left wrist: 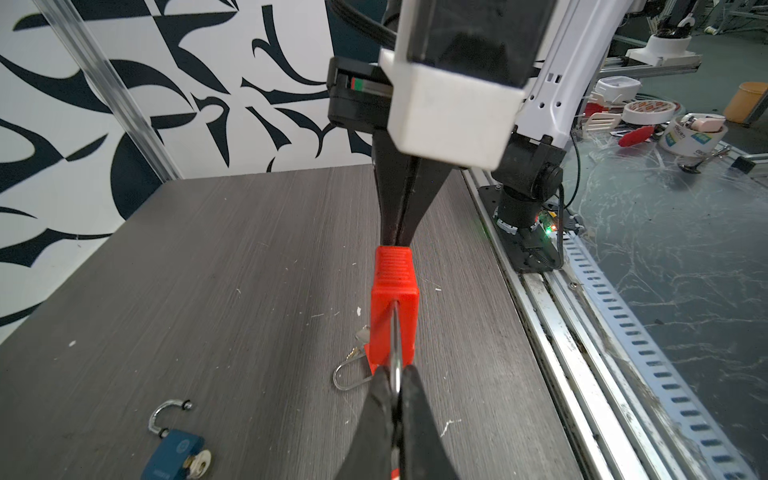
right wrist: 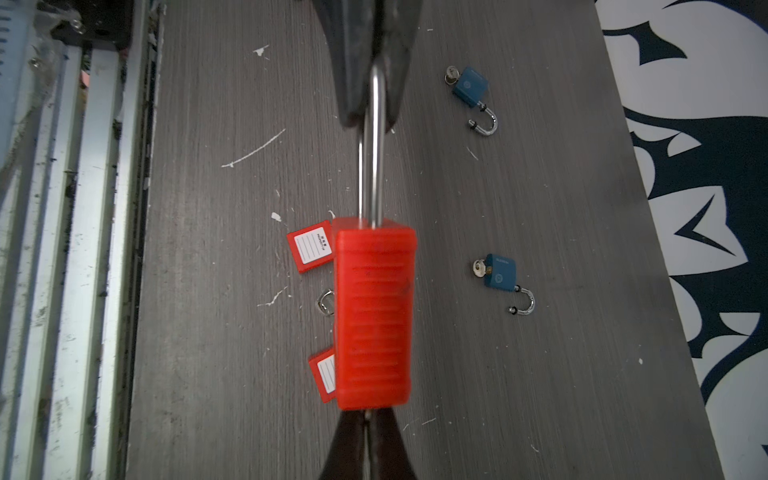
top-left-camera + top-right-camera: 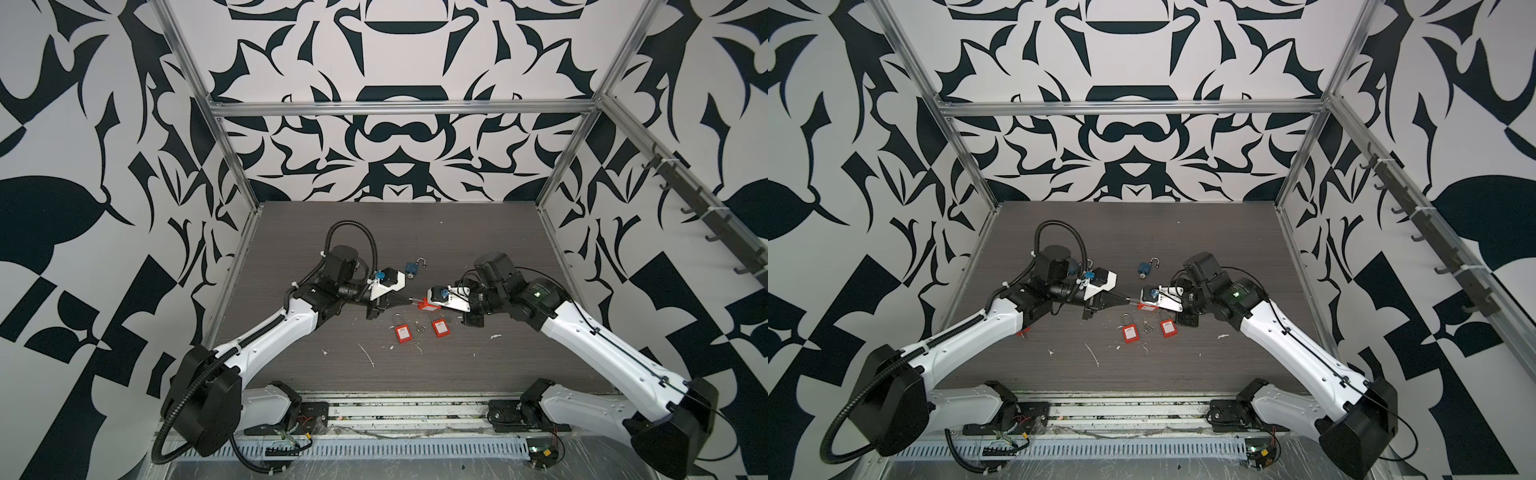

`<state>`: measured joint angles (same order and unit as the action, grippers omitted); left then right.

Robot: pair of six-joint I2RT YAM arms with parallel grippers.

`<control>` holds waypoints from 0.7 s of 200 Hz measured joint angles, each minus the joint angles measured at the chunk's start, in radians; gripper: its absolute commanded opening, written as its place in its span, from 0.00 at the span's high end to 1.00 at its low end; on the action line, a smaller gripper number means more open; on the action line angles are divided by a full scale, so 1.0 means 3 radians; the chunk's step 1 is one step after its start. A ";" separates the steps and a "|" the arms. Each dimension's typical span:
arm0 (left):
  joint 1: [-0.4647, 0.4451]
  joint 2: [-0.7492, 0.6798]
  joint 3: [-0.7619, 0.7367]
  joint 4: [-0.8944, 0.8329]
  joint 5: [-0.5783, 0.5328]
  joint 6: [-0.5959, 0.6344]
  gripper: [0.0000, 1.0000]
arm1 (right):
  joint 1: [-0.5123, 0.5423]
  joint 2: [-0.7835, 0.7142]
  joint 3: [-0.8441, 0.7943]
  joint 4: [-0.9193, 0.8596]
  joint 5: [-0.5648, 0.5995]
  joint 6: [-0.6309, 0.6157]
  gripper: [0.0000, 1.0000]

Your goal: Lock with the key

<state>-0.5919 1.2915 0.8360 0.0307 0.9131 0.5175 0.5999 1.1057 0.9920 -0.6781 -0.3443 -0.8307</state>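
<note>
A red padlock point(image 3: 424, 305) point(image 3: 1145, 307) hangs above the table between my two grippers. In the left wrist view my left gripper point(image 1: 397, 374) is shut on its steel shackle point(image 1: 395, 340). From the right wrist view the same grip shows at the far end of the shackle point(image 2: 376, 166). My right gripper point(image 2: 368, 415) is shut at the bottom end of the red body point(image 2: 374, 316). Only a sliver of metal shows between its fingers there, which I take for the key point(image 2: 367, 414); the rest of it is hidden.
Two more red padlocks point(image 3: 402, 334) point(image 3: 439, 327) lie on the table just in front of the grippers, with a loose wire ring point(image 3: 419, 325) between them. A blue padlock point(image 3: 412, 268) with open shackle lies behind; the right wrist view shows two blue padlocks point(image 2: 469, 89) point(image 2: 500, 272).
</note>
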 measured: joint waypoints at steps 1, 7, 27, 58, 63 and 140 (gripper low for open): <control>0.0000 0.0005 0.0004 -0.0004 0.0001 0.0001 1.00 | 0.0000 0.0000 -0.0004 0.0005 0.0004 0.0000 1.00; 0.0005 0.0039 0.0031 -0.0028 0.0011 0.0001 1.00 | 0.0000 0.0000 -0.0014 0.0022 0.0028 -0.0003 1.00; 0.0013 0.0085 0.0056 -0.0043 0.0028 -0.0005 1.00 | 0.0000 -0.0010 -0.0042 0.0067 0.0075 -0.0014 1.00; 0.0011 0.0086 0.0056 -0.0039 0.0062 -0.0011 1.00 | 0.0000 -0.0045 -0.0050 0.0025 0.0022 -0.0005 1.00; 0.0011 0.0086 0.0055 -0.0039 0.0066 -0.0011 1.00 | 0.0000 -0.0045 -0.0048 0.0006 -0.0001 0.0010 1.00; 0.0009 -0.0132 -0.0099 -0.0033 0.0013 0.0102 1.00 | -0.0010 0.0019 -0.0025 -0.0122 -0.0314 0.0156 1.00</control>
<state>-0.5892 1.2518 0.8062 0.0208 0.9169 0.5480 0.5968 1.1114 0.9844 -0.7147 -0.4385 -0.7837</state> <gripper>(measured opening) 0.071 0.064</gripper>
